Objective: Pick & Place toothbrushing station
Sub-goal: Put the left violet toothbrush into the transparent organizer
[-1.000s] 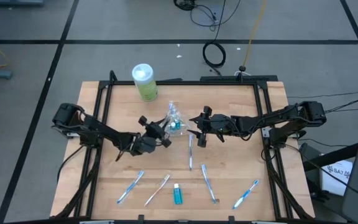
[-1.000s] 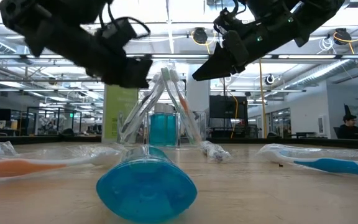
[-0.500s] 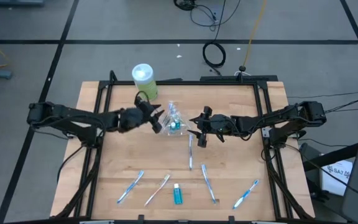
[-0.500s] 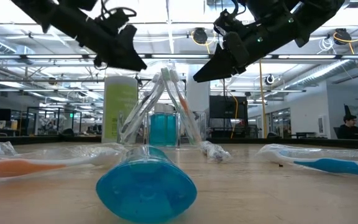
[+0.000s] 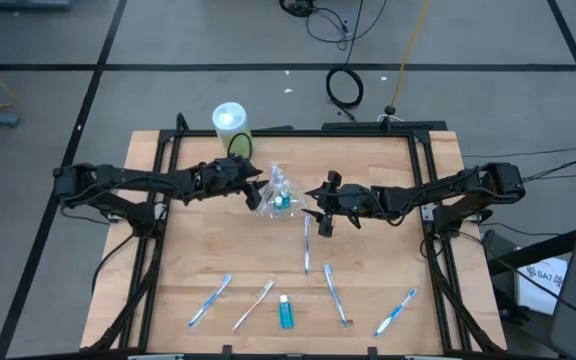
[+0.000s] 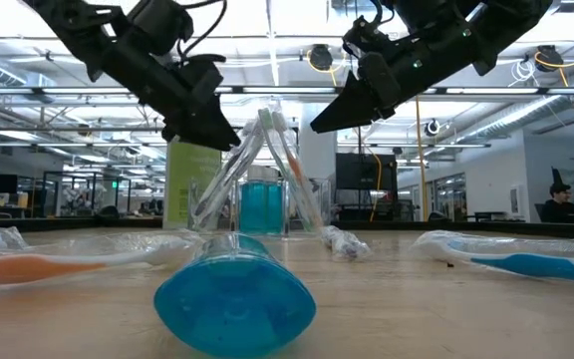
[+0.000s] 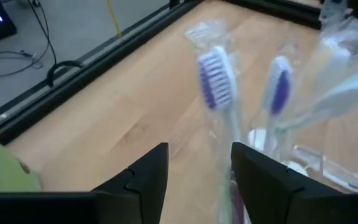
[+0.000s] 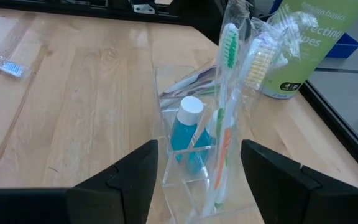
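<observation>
A clear holder stands at the table's far middle, with several wrapped toothbrushes and a teal tube upright in it. My left gripper is open just left of the holder. In the left wrist view its fingers stand on either side of a wrapped purple-bristled toothbrush that leans out of the holder. My right gripper is open just right of the holder, and its fingers frame the holder without touching it.
A green canister stands at the far edge behind my left gripper. Wrapped toothbrushes lie loose on the table: one in the middle, others near the front edge. A teal tube also lies at the front.
My left gripper has gone from the table's middle left toward the far edge and up, then toward the right and down, close to the holder's leaning toothbrushes.
</observation>
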Tool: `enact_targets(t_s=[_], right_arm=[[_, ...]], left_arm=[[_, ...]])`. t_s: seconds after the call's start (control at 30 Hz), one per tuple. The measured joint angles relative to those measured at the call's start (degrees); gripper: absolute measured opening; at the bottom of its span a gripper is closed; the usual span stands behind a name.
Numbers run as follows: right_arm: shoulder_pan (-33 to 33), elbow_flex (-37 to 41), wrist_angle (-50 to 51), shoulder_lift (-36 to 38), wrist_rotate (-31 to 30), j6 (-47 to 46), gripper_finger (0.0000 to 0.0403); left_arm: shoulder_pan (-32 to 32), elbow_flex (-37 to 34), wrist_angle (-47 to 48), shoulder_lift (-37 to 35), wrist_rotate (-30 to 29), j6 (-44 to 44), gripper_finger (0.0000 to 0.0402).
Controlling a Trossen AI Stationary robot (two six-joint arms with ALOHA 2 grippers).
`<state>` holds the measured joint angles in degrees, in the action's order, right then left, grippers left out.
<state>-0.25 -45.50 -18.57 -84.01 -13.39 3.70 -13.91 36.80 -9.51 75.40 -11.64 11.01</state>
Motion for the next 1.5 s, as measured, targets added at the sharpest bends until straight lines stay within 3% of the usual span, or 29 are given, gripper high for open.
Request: enact_targets(t_s=[0.17,0.37,0.73,0.93,1.23,1.5], right_arm=[[-0.02,0.00,0.02,0.00,0.02,0.00,0.0224],[-0.01,0.00,0.02,0.00,0.01,0.00,0.0224],[0.00,0.00,0.03,0.00,0.00,0.00,0.0224],[-0.01,0.00,0.04,0.00,0.01,0.00,0.0224],[0.00,0.00,0.07,0.00,0.02,0.10,0.0224],[-0.02,0.00,0.07,0.00,0.00,0.06,0.0224]], left_arm=[[-0.40,0.00,-0.32,0.04,4.33,-0.09,0.0165],[-0.38,0.00,-1.13,0.01,5.62,-0.33,0.0141],[-0.38,0.00,-1.04,0.01,5.62,-1.44,0.0008],[0.50,0.00,-1.01,0.01,4.52,-1.42,0.0009],[7.40,0.00,4.32,0.01,-9.13,-1.87,0.0003],[11.36,0.02,7.07,0.01,-12.06,-1.64,0.0007]])
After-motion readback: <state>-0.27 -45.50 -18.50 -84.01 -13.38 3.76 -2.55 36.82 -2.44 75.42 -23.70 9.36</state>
